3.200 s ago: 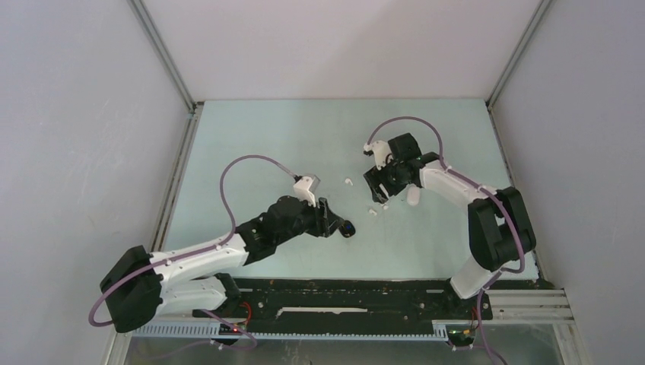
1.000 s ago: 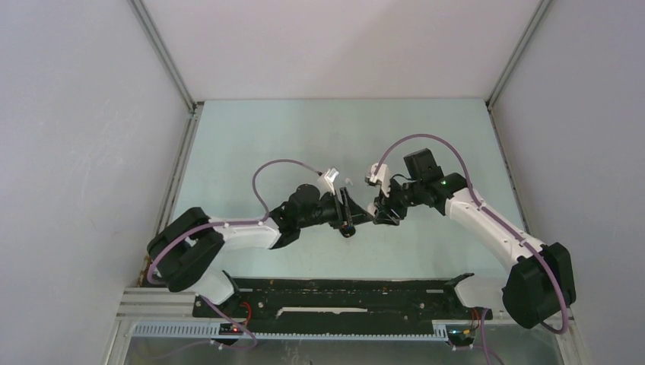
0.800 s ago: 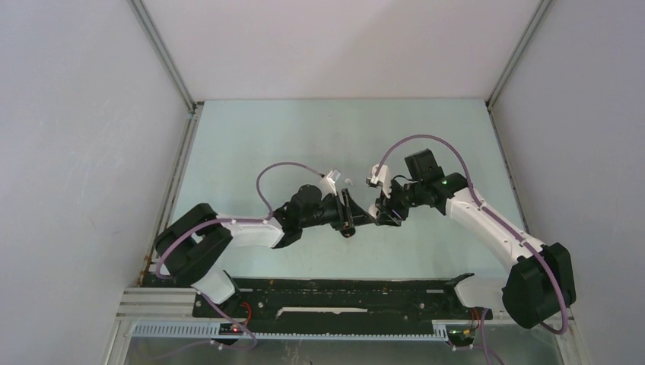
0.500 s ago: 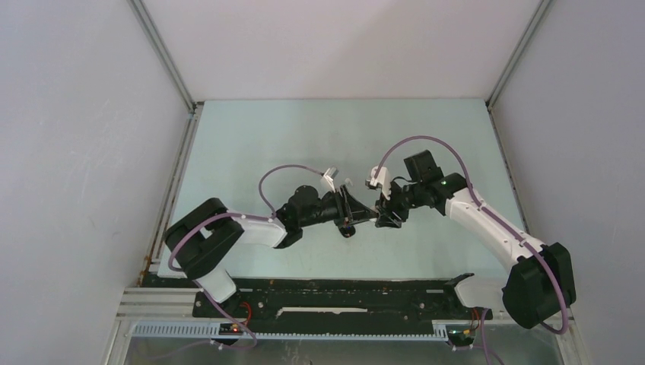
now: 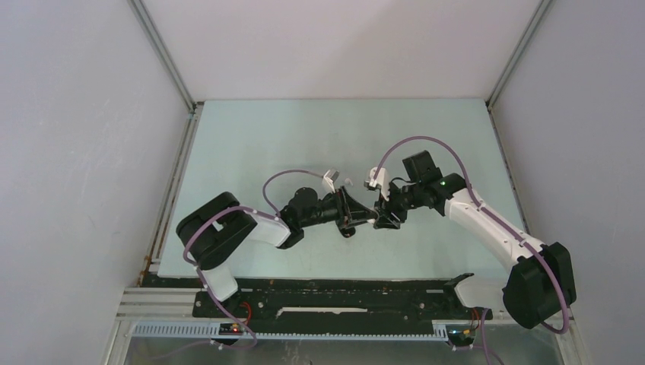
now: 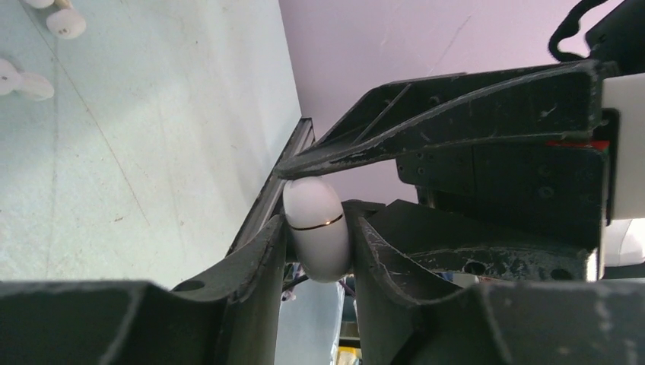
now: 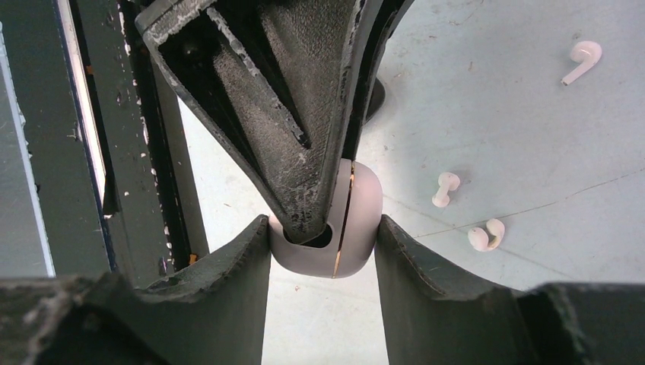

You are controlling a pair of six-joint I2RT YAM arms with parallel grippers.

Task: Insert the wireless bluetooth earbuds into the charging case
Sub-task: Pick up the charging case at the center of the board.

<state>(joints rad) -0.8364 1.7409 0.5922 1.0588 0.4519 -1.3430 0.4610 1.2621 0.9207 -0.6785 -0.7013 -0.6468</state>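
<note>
A white charging case (image 6: 316, 228) with a thin gold seam is closed and held in the air between both grippers over the middle of the table. In the left wrist view my left gripper (image 6: 316, 247) has both fingers pressed on its sides. In the right wrist view my right gripper (image 7: 323, 243) also clamps the case (image 7: 357, 220), and a left finger (image 7: 297, 152) covers part of it. In the top view the left gripper (image 5: 356, 217) and right gripper (image 5: 378, 217) meet tip to tip. Three white earbuds (image 7: 582, 59) (image 7: 445, 187) (image 7: 487, 235) lie on the table.
A small black object (image 5: 347, 230) lies on the table just under the left gripper, partly hidden in the right wrist view (image 7: 374, 95). One white earbud (image 5: 348, 181) shows behind the grippers. Grey walls enclose the pale green table (image 5: 251, 152); a black rail (image 5: 342, 300) runs along the front.
The left gripper has moved in from its side and the right one toward the front, and they have met at the middle. In the last second the left arm's elbow has folded closer and its gripper has pressed up to the right one.
</note>
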